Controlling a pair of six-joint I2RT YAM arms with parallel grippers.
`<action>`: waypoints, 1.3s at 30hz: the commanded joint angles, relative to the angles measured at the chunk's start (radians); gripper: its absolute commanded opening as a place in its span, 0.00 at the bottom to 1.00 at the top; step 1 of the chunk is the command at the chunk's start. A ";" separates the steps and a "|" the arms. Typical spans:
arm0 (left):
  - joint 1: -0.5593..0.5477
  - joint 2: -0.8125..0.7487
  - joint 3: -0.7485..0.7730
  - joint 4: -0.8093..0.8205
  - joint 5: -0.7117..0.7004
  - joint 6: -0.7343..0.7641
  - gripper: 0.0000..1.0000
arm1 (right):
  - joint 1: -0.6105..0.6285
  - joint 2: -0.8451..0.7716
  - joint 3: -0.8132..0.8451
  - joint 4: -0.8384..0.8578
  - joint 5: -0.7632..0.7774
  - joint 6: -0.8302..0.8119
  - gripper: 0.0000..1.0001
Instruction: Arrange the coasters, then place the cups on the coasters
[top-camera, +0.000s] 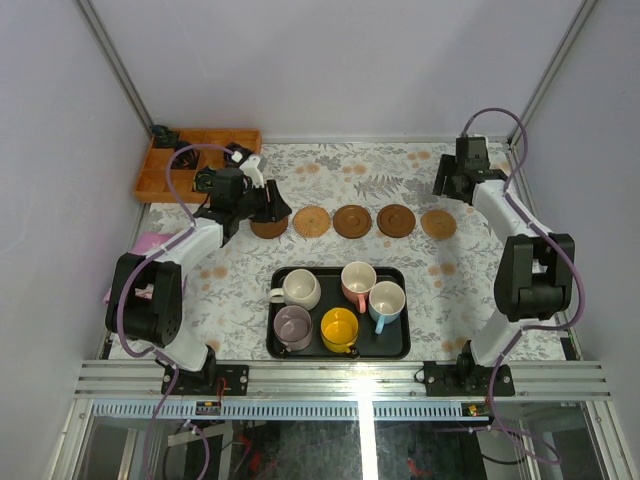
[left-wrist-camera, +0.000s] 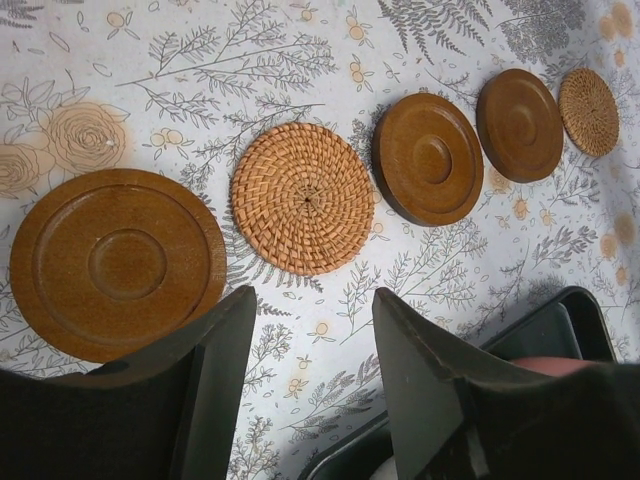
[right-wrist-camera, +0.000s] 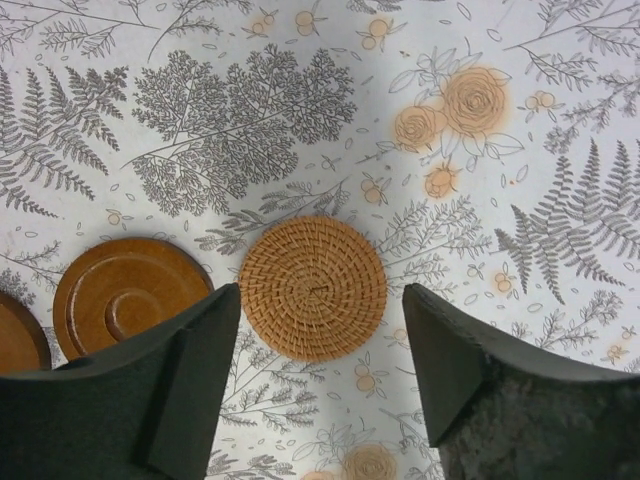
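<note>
My left claw (left-wrist-camera: 314, 300) and right claw (right-wrist-camera: 320, 292) gape empty over the coasters (top-camera: 352, 221), rowed at twelve o'clock of the tray (top-camera: 390, 342). Arranging looks done; the cups (top-camera: 340, 328) there are still to be placed.

Between coasters (top-camera: 352, 221) and tray (top-camera: 398, 346): open strip of cloth (top-camera: 450, 285), passable sideways.
On tray: cups (top-camera: 340, 328) packed close, handles narrowing gaps.
Far left: wooden box (top-camera: 160, 186) blocks the corner.
</note>
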 joint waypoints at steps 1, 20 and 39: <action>0.010 -0.060 0.007 0.023 0.026 0.056 0.52 | 0.005 -0.120 -0.038 0.059 0.050 -0.010 0.77; 0.011 -0.322 -0.168 -0.012 -0.117 0.022 1.00 | 0.005 -0.594 -0.385 0.121 0.346 0.009 0.93; 0.011 -0.601 -0.350 -0.052 -0.194 -0.029 1.00 | 0.023 -0.804 -0.585 -0.139 -0.048 0.170 0.90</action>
